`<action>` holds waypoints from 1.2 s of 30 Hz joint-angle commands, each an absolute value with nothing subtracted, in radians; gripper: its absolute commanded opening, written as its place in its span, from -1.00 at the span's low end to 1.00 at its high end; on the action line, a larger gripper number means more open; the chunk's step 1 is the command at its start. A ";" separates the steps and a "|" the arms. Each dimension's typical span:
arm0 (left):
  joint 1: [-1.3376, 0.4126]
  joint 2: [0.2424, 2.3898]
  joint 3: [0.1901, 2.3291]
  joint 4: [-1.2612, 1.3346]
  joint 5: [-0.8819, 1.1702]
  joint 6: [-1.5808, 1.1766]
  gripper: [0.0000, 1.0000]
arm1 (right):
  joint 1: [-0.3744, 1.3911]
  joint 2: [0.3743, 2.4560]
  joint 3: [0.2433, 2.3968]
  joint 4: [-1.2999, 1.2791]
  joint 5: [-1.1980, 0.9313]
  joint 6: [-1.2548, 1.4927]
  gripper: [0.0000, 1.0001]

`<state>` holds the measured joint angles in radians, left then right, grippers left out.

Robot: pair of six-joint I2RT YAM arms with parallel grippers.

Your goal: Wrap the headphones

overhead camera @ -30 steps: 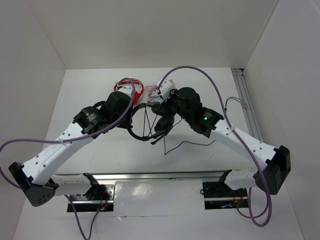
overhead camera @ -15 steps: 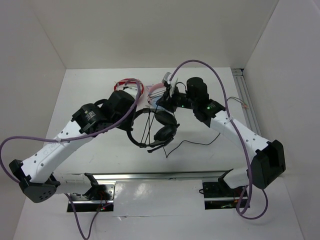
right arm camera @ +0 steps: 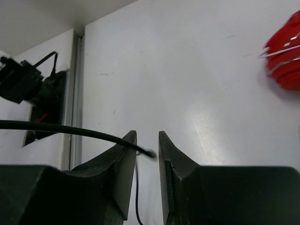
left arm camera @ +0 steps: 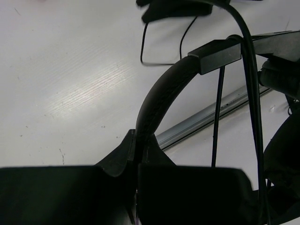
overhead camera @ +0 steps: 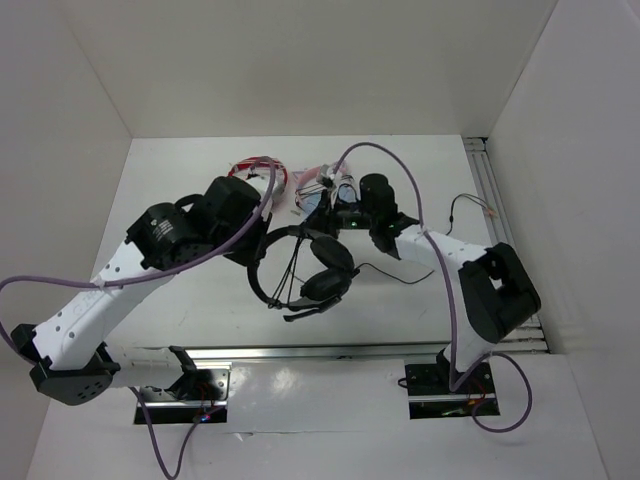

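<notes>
The black headphones (overhead camera: pixel 318 272) hang over the table's middle, held by their headband (left arm camera: pixel 159 93). My left gripper (overhead camera: pixel 262 248) is shut on the headband's left side; in the left wrist view my left gripper (left arm camera: pixel 141 140) pinches the band. Strands of the thin black cable (left arm camera: pixel 216 117) run across the band's arc, and more cable (overhead camera: pixel 385 270) trails right on the table. My right gripper (overhead camera: pixel 336 200) sits just behind the headphones. In the right wrist view my right gripper (right arm camera: pixel 146 137) stands slightly open, and the cable (right arm camera: pixel 70 129) crosses the left fingertip with its blurred end in the gap, not pinched.
Red-and-white headphones (overhead camera: pixel 262 172) and light-blue headphones with pink (overhead camera: pixel 318 186) lie at the back, close to both grippers. The red ones also show in the right wrist view (right arm camera: pixel 283 56). Loose wires (overhead camera: pixel 470 205) and a metal rail (overhead camera: pixel 500 225) are at the right. A rail (overhead camera: pixel 300 355) runs along the near edge.
My right arm has folded back, its gripper moving from the earcup to just behind the headphones. My left arm has shifted the headphones slightly nearer.
</notes>
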<state>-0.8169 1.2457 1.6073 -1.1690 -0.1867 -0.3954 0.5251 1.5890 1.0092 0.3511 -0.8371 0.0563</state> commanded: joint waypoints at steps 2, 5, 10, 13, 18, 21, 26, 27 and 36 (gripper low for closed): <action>-0.824 1.238 1.724 -1.173 -0.202 -0.419 -1.00 | 0.612 1.643 0.899 0.708 -0.890 0.221 -0.34; -0.824 1.249 1.781 -1.215 -0.238 -0.446 -1.00 | 0.675 1.729 0.855 0.934 -0.868 0.333 -0.11; -0.824 1.293 1.873 -1.293 -0.353 -0.505 -1.00 | 0.729 1.972 0.881 1.212 -0.838 0.503 0.06; -0.824 1.302 1.936 -1.350 -0.449 -0.557 -1.00 | 0.741 2.083 0.881 1.346 -0.838 0.581 0.09; -0.723 1.312 2.037 -1.365 -0.528 -0.601 -1.00 | 0.759 2.137 0.815 1.408 -0.796 0.581 0.06; -0.640 1.322 2.091 -1.352 -0.548 -0.611 -1.00 | 0.759 2.146 0.770 1.431 -0.787 0.581 -0.02; -0.474 1.358 2.092 -1.256 -0.454 -0.584 -1.00 | 0.769 2.108 0.684 1.440 -0.775 0.561 -0.96; -0.445 1.371 2.077 -1.226 -0.445 -0.584 -1.00 | 0.779 2.088 0.667 1.440 -0.761 0.551 -1.00; -0.176 1.456 1.898 -1.105 -0.526 -0.699 -1.00 | 1.105 1.481 0.550 0.810 -0.346 0.248 -1.00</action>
